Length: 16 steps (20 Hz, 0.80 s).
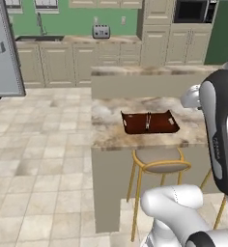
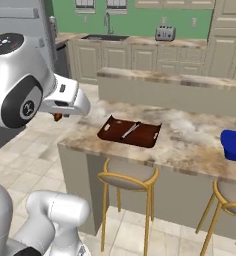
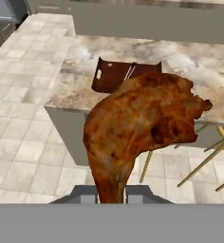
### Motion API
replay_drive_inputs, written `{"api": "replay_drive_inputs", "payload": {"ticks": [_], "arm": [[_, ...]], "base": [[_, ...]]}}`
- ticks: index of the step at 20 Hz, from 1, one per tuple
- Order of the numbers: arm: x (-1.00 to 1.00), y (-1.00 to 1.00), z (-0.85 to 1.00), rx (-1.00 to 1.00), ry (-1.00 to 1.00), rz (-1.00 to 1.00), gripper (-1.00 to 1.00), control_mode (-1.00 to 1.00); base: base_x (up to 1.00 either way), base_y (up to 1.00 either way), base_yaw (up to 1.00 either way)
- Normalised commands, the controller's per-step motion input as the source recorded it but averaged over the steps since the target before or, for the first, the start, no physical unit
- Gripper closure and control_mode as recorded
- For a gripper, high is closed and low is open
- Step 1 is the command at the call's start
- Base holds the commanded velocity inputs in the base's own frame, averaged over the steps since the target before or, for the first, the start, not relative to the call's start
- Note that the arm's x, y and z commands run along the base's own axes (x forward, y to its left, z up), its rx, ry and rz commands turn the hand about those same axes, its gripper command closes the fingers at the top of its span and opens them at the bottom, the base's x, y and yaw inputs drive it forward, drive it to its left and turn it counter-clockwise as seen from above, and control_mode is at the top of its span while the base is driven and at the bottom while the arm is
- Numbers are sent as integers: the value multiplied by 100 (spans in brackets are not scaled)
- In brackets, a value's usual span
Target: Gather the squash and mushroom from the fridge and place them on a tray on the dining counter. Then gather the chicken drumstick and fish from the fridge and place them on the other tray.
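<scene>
One drumstick is left to deliver, by the look of it. The gripper [image 3: 111,193] is clamped on the thin bone end of the chicken drumstick [image 3: 142,126], with the fat meaty end sticking out well past the fingertips. In the right base view you can just catch a bit of orange-brown poking out under the white hand, off the near-left corner of the dining counter [image 2: 190,142] and short of its edge.

The other tray [image 2: 130,132], the dark brown one, sits near that corner of the counter with the fish [image 2: 130,130] already lying in it. The blue tray [image 2: 235,145] is further along the counter to the right, with something orange in it that I can't make out.

What could go wrong: all the weight hangs beyond the grip, so I'd guess the drumstick could swing or slip out during a fast move. It also hangs low-ish, so it might clip the counter edge or the tray's flared side going in. Dropping it on top of the fish could knock that around too.

Marbled stone top, raised ledge behind, stools [image 1: 159,164] tucked underneath. Tiled floor, beige cabinets, green wall, toaster [image 2: 165,33] and sink at the back, fridge [image 1: 2,48] off to the left.
</scene>
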Motion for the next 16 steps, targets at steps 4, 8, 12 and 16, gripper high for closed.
{"api": "replay_drive_inputs", "payload": {"ticks": [4,8,12,16], "arm": [[0,0,0,0,0,0,100,100],[0,0,0,0,0,0,100,100],[0,0,0,0,0,0,100,100],[0,0,0,0,0,0,100,100]], "base": [[51,-30,-19],[68,-18,-13],[77,-10,-4],[90,-9,0]]}}
